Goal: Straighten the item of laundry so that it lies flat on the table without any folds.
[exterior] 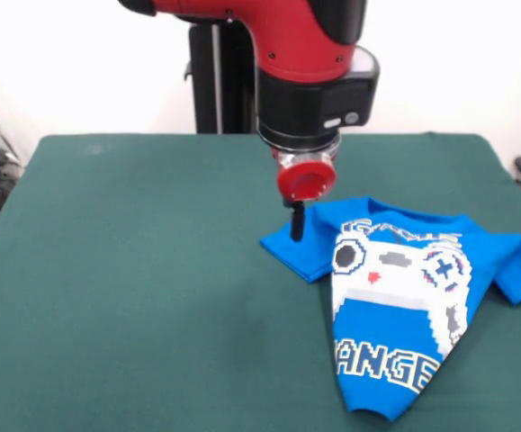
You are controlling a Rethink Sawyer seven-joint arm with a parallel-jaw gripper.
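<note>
front view | hand (297, 222) hung from the red and black arm (305, 54), one dark tip down at the T-shirt (395, 306) sleeve edge; how far open could not be told, contact unclear | T-shirt lay crumpled and folded at 4 o'clock on the green tabletop (134, 288), print facing up

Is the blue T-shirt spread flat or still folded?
Folded: the T-shirt tapers to a narrow bottom, its sides tucked under and cutting off the lettering.
</note>
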